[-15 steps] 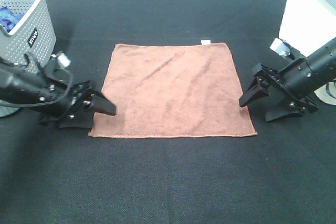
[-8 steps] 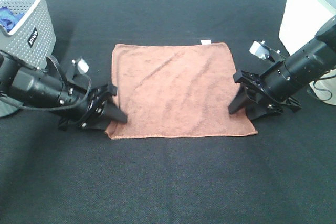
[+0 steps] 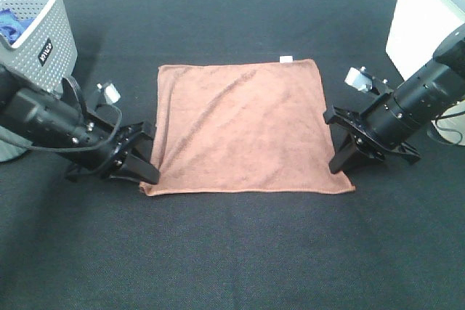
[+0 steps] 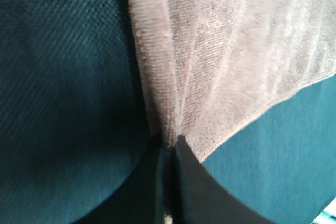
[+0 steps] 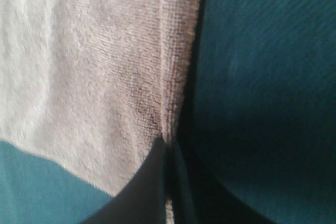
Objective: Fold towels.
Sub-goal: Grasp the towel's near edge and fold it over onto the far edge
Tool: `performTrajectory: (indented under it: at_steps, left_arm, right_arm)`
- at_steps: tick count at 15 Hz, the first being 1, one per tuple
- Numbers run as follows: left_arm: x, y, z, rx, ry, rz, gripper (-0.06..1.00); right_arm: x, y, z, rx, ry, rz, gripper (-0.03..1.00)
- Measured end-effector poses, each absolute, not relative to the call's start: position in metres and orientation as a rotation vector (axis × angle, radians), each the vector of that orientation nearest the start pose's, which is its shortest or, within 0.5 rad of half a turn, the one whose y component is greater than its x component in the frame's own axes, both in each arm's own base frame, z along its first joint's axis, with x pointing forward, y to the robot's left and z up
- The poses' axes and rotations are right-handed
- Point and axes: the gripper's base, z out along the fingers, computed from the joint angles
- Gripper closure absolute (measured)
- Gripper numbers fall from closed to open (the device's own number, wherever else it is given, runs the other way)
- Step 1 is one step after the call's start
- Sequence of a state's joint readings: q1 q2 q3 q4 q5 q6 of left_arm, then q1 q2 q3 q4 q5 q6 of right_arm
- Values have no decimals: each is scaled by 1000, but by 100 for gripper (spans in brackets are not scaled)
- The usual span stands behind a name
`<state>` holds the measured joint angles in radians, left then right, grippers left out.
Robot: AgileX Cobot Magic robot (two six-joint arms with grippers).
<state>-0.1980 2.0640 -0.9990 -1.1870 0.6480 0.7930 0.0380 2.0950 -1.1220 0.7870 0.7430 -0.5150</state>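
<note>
We count two grippers, one towel, one basket and one blue cloth. The left gripper (image 4: 169,148) is clenched on the towel (image 3: 243,125) at a near corner, and creases of fabric run into its tips; the right gripper (image 5: 169,149) is closed on the stitched hem of the same towel, at the opposite side edge close to the other near corner. The towel lies spread flat between the two grippers on the black table (image 3: 232,259); its one white tag (image 3: 286,58) sits on the far edge, well apart from both. The left arm (image 3: 51,125) and the right arm (image 3: 421,99) slant low, each reaching inward; behind the left arm stands the grey basket (image 3: 43,49) holding the blue cloth (image 3: 9,23).
</note>
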Motion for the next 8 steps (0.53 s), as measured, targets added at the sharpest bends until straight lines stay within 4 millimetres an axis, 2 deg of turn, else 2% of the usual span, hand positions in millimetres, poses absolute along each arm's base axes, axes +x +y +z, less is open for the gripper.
performTrajectory:
  at_steps: [2,5,8]
  left_arm:
    - [322,-115,98,9,2871,-912,94]
    - [300,-111,100,11,2937,-927,94]
    - [274,-109,104,16,2990,-975,94]
  right_arm:
    - [351,58,102,56,3003,781,97]
    - [340,57,118,58,3019,771,97]
    - [313,57,115,76,3083,773,97]
